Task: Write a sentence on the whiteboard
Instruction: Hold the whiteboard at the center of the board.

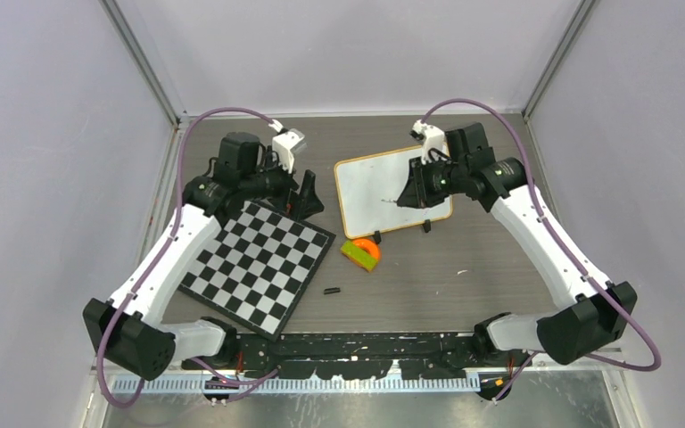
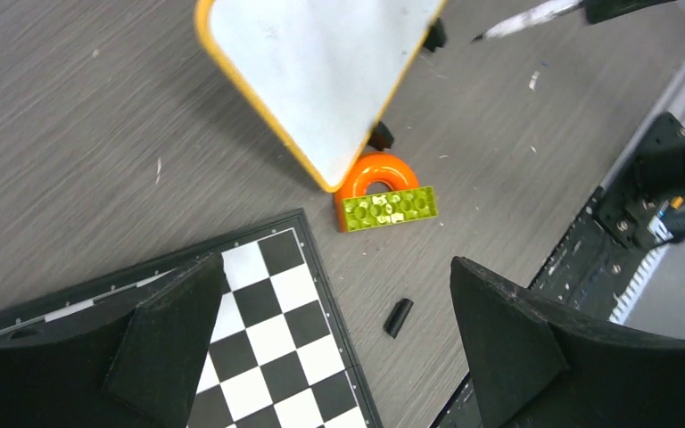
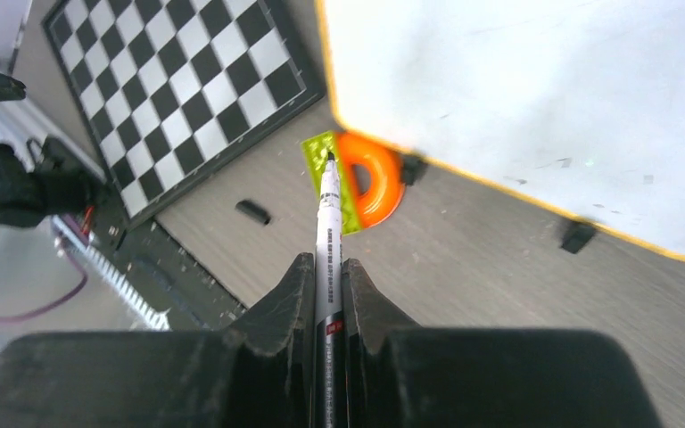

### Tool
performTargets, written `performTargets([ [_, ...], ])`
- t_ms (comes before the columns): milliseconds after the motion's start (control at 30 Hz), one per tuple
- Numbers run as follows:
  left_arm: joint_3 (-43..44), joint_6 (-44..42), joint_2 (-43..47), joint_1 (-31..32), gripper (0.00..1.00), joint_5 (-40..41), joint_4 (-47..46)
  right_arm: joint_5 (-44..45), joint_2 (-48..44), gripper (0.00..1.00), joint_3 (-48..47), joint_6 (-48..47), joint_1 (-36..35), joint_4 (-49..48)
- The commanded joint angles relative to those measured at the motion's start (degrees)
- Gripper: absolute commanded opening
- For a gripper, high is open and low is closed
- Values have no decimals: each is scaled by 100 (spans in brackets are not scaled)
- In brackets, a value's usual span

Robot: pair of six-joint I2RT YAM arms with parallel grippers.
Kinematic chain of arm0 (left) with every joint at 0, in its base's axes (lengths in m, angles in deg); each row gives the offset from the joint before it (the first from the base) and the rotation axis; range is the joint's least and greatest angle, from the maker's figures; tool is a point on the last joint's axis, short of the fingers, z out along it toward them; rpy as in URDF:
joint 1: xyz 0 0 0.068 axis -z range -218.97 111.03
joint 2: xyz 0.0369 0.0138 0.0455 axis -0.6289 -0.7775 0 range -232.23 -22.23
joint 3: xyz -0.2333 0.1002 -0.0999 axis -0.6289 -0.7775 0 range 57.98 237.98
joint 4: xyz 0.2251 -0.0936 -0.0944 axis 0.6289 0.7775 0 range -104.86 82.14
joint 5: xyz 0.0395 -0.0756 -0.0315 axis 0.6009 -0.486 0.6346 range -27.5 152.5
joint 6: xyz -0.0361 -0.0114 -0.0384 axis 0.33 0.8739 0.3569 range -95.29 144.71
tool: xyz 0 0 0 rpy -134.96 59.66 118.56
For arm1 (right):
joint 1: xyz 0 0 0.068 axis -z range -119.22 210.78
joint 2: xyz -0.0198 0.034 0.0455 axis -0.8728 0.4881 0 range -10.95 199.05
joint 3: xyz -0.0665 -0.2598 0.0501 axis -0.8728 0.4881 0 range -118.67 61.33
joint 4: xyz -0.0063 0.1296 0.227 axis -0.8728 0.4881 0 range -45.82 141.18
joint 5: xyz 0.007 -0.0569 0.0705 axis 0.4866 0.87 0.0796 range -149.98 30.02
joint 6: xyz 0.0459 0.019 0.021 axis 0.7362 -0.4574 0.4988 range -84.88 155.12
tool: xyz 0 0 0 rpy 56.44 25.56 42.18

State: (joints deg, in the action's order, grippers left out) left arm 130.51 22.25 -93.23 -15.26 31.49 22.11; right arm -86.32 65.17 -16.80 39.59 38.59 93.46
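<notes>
- A grey wood-grain table (image 1: 464, 267) stands between pale, plain walls (image 1: 339, 53). Two white-and-black robot arms are fixed along its near edge.
- The whiteboard (image 1: 379, 192) lies towards the far middle of the table, turned at a slight angle. It has a thin yellow-orange frame and two small black feet (image 1: 426, 226) on its near side. Its face shows white with a few faint grey smudges.
- The right end effector (image 3: 328, 267) is clenched on a white marker (image 3: 327, 214), its two fingers pressed against the barrel. In the overhead view it sits above the right part of the whiteboard. The dark tip points down by the board's near edge (whether it touches anything cannot be told).
- The left end effector (image 2: 339, 357) is released, its black fingers (image 2: 169, 348) spread wide with nothing between them. It hangs above the far corner of a black-and-white chequered board (image 1: 259, 263), just left of the whiteboard.
- The chequered board lies flat on the left half of the table, turned like a diamond.
- An orange arch block (image 2: 376, 174) sits at the whiteboard's near-left corner, with a lime-green studded brick (image 2: 388, 208) touching it on the near side.
- A small black cap (image 1: 331, 291) lies alone on the table, near the chequered board's right corner.
</notes>
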Motion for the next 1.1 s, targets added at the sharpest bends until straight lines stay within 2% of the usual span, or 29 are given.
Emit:
performTargets([
  [0, -246, 846, 26, -32, 99, 920, -759, 386, -651, 0, 287, 226, 312, -1018],
  [67, -454, 671, 13, -32, 99, 874, -1004, 378, -892, 0, 602, 185, 339, -1364],
  [133, -484, 444, -83, -32, 100, 683, -1034, 235, -787, 0, 567, 48, 339, -1267],
  [267, -91, -141, -622, -37, 100, 31, -521, -249, -445, 0, 510, -131, 342, -1227],
  [367, -9, -295, -909, -90, 100, -497, -608, -349, -344, 0, 586, -199, 290, -1540],
  [500, -80, 17, -1174, -381, 100, -1164, -1237, -17, -252, 0, 657, -265, 96, -1941],
  [667, -296, 874, -1506, -911, 100, -2078, -2397, 372, -131, 0, 802, -241, -208, -2400],
  [1067, -586, 1757, -2146, -1021, 91, -2530, -3832, 569, 200, 0, 1043, -237, -518, -2818],
])
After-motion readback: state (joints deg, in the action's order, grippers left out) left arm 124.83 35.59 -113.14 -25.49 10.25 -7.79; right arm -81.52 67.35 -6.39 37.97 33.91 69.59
